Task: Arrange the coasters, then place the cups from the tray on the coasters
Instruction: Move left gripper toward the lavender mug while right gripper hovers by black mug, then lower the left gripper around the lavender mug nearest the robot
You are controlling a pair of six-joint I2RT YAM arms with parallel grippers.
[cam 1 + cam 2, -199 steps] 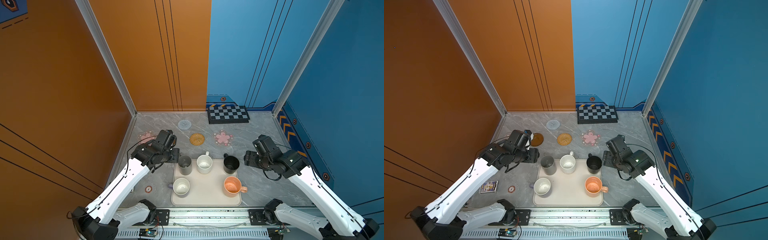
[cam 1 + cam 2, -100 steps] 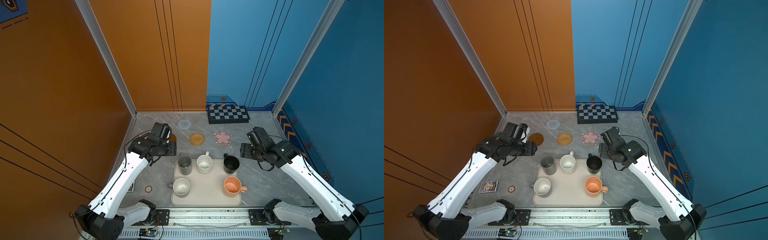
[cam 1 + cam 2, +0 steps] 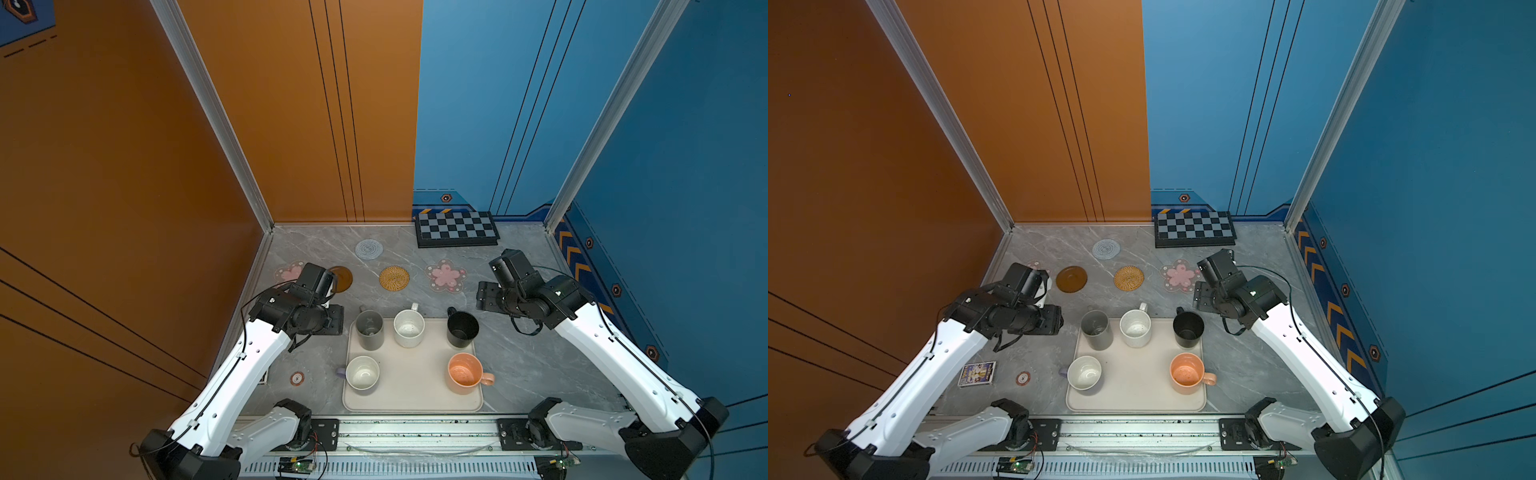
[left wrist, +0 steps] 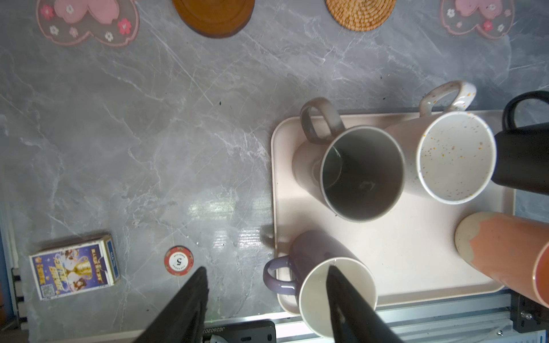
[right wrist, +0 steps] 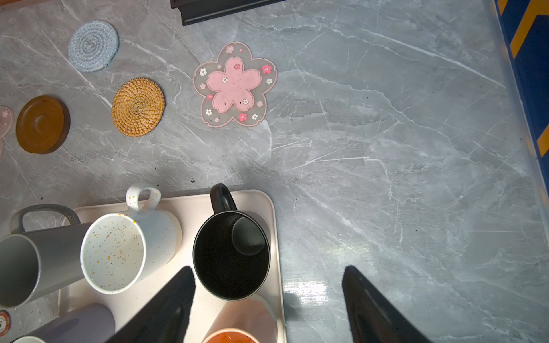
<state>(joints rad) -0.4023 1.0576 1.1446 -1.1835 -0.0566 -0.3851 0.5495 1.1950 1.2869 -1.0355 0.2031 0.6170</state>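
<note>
Five cups stand on the cream tray (image 3: 411, 386): grey (image 3: 370, 330), speckled white (image 3: 409, 328), black (image 3: 461, 329), peach-orange (image 3: 464, 373) and lavender (image 3: 362, 372). Behind the tray lie the coasters: a pink flower (image 3: 289, 272), a brown disc (image 3: 344, 279) partly behind my left arm, tan rattan (image 3: 394, 278), a second pink flower (image 3: 445, 275), and farther back a grey-blue knitted round (image 3: 369, 249). My left gripper (image 4: 266, 268) hovers open and empty left of the grey cup. My right gripper (image 5: 269, 268) hovers open and empty right of the black cup.
A black-and-grey chequered board (image 3: 456, 228) lies flat by the back wall. A red-and-white round chip (image 3: 297, 378) and a small card box (image 3: 977, 373) lie front left. Orange and blue walls close in the sides, and a metal rail (image 3: 415, 432) runs along the front.
The right wrist has drifted toward the back and the middle. The left wrist swung toward the back, then came nearer the tray's far left corner. Both grippers stayed open and empty.
</note>
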